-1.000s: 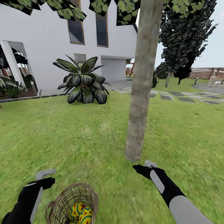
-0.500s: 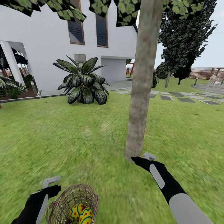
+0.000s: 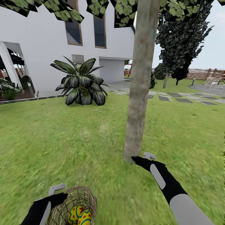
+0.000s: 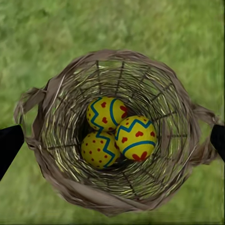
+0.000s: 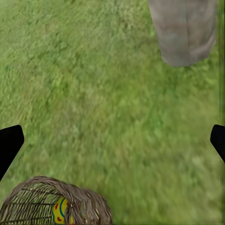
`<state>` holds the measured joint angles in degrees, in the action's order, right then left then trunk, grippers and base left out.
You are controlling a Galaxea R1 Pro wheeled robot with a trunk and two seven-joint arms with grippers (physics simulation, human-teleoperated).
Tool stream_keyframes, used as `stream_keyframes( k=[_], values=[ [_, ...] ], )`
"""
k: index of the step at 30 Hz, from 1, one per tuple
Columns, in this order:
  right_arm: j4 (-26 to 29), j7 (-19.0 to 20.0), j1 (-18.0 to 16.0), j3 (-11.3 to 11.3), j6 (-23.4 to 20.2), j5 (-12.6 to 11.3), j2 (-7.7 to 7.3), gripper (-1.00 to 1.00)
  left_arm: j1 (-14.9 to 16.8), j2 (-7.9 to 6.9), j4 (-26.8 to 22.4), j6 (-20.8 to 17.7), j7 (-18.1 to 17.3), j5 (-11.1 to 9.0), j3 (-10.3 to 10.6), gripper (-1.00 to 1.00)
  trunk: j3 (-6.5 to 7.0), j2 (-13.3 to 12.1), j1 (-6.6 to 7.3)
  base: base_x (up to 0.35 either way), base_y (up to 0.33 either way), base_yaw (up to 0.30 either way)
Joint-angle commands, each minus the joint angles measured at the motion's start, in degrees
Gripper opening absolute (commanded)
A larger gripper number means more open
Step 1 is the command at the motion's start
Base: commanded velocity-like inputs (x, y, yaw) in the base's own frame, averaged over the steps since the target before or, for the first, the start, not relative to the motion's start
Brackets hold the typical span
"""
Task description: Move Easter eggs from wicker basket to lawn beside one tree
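Note:
The wicker basket (image 3: 75, 203) stands on the lawn (image 3: 78, 140) at the bottom left of the head view. The left wrist view looks straight down into the basket (image 4: 56, 178), where three yellow Easter eggs (image 4: 136, 138) with red marks and blue zigzags lie together. My left gripper (image 4: 112, 143) hangs open above it, fingertips (image 4: 9, 145) wide apart; in the head view this gripper (image 3: 61, 197) is at the basket's left rim. My right gripper (image 3: 137, 160) is open and empty, close to the foot of the thick grey-brown tree (image 3: 136, 103). The right wrist view has the trunk base (image 5: 185, 30) and the basket (image 5: 51, 204).
A spiky dark-leaved bush (image 3: 81, 82) stands in front of the white house (image 3: 40, 47). Grey paving stones (image 3: 187, 100), a dark cone-shaped tree (image 3: 181, 40) and a slatted wooden fence (image 3: 203, 73) lie to the far right. Open grass surrounds the trunk.
My left gripper has moved right and now sits over the basket's rim. My right gripper has reached forward to the trunk's foot. The head view has shifted slightly.

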<state>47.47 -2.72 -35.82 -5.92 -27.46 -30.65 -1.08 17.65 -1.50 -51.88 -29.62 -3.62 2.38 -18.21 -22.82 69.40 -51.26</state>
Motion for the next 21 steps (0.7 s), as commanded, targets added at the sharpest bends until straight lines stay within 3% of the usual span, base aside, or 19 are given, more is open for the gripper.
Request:
stream_keyframes(
  k=[1, 10, 21],
  values=[
    [0.06, -0.28, -0.04, -0.2, -0.16, -0.38, -0.08, 1.0, 0.04, 0.04, 0.32, -0.28, -0.77, 0.24, -0.16, 1.0, -0.01, 0.04, 0.0, 0.0, 0.0, -0.193],
    [0.07, -0.29, -0.04, -0.34, -0.14, -0.38, 0.14, 1.0, 0.1, 0.08, 2.68, 2.75, -2.19, 0.16, -0.16, 1.0, 0.49, 0.04, 0.0, 0.0, 0.0, -0.207],
    [0.07, -0.27, -0.04, -0.41, -0.14, -0.38, 0.22, 1.0, 1.02, 0.09, 5.4, 3.4, -2.37, 0.24, -0.18, 1.0, 0.63, 0.04, 0.0, 0.0, 0.0, -0.052]
  ],
)
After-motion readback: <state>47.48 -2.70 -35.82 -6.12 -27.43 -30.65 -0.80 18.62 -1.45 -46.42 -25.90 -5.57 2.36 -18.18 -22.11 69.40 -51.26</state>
